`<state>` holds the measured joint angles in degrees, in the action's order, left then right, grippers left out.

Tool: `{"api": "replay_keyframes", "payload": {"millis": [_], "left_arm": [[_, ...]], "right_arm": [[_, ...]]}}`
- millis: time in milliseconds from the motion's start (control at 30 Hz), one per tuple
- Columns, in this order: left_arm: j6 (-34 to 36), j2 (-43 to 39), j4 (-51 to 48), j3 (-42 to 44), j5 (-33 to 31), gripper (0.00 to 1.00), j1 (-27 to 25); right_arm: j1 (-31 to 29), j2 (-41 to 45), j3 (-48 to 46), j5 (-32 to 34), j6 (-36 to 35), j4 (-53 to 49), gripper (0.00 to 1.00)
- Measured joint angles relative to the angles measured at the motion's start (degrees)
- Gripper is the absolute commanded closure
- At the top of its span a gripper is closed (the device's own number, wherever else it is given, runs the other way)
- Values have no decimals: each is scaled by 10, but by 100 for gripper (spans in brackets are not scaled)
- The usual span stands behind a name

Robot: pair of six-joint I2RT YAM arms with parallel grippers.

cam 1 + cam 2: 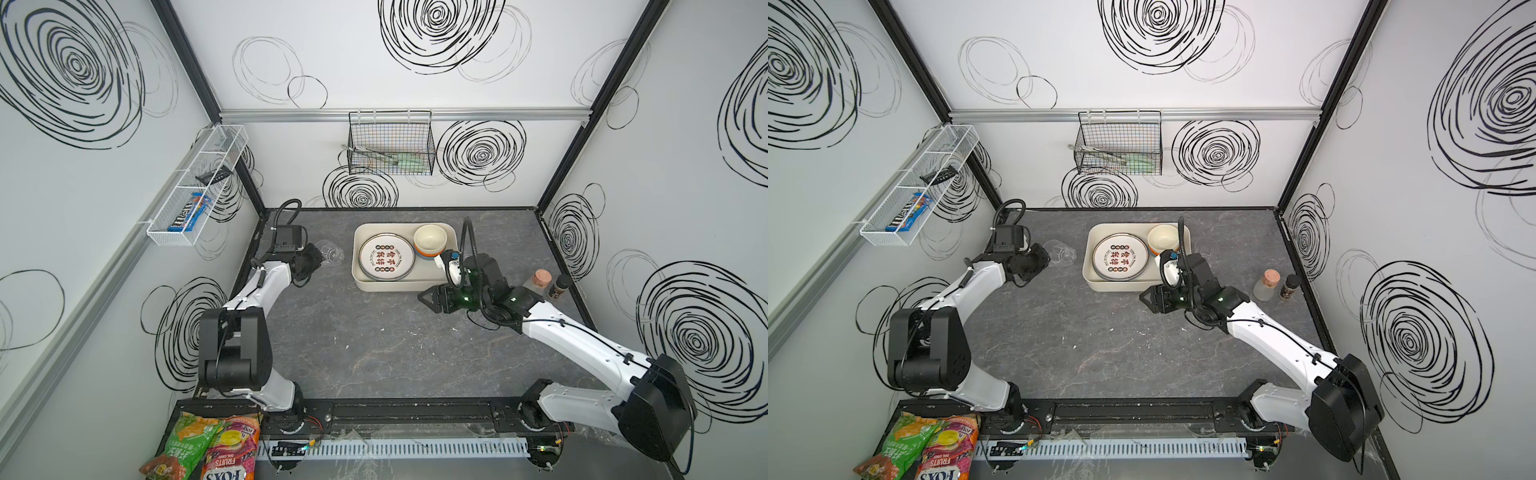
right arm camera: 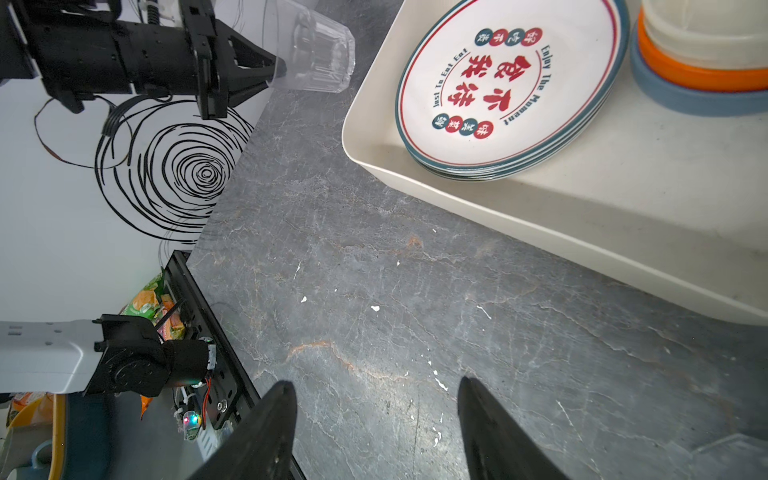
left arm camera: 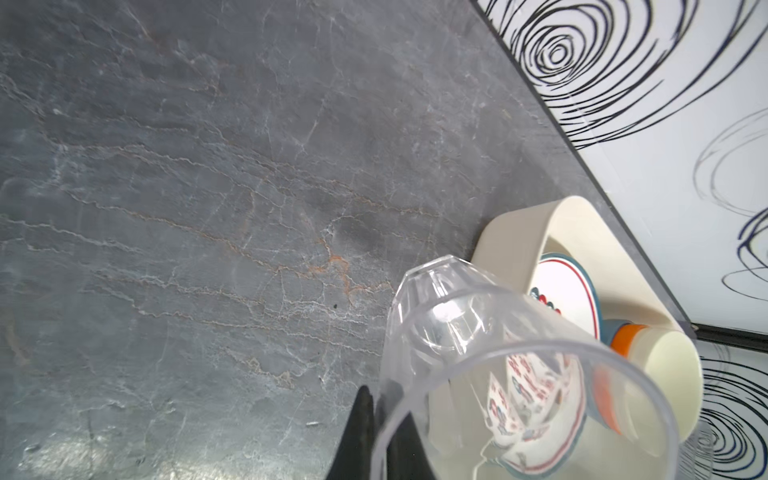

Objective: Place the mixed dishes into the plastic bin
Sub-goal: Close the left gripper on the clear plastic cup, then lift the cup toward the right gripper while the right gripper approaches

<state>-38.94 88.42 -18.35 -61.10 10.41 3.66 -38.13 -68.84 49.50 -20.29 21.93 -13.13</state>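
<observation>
With round white red-lettered plates [image 1: 386, 256] and small stacked bowls [image 1: 430, 240] in the shallow cream-white plastic bin [image 1: 390, 286] ahead, my left pincer [image 2: 279, 71] clamps a clear plastic cup [image 2: 320, 54], while my right pincer [image 2: 376, 386] gapes empty.

You are seeing the cup [image 3: 457, 332] gleaming as clear, glossy, faceted plastic, while the bin [image 2: 644, 178] is showing smooth, matt cream plastic. The plates [image 2: 511, 83] are shining with a glazed gloss, and the table [image 2: 374, 270] is looking like grey veined stone, mostly matt.

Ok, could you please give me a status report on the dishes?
Left gripper shut on clear cup, outside plastic bin. Right gripper open, empty. Plates, bowls in bin. Nothing between cup and bin.
</observation>
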Motion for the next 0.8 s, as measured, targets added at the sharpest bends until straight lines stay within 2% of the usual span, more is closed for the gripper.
{"api": "replay_keyframes", "payload": {"millis": [433,533,767,800], "left_arm": [[28,-127,-45,47,14,98,-24],[35,-150,-60,54,16,98,-49],[51,-179,-92,56,13,98,-141],[51,-179,-94,56,13,94,-154]], "right_arm": [[0,-31,99,36,3,-30,36],[-2,-50,133,42,4,-43,36],[-30,-96,204,56,3,-77,38],[-37,-103,213,59,3,-84,38]]}}
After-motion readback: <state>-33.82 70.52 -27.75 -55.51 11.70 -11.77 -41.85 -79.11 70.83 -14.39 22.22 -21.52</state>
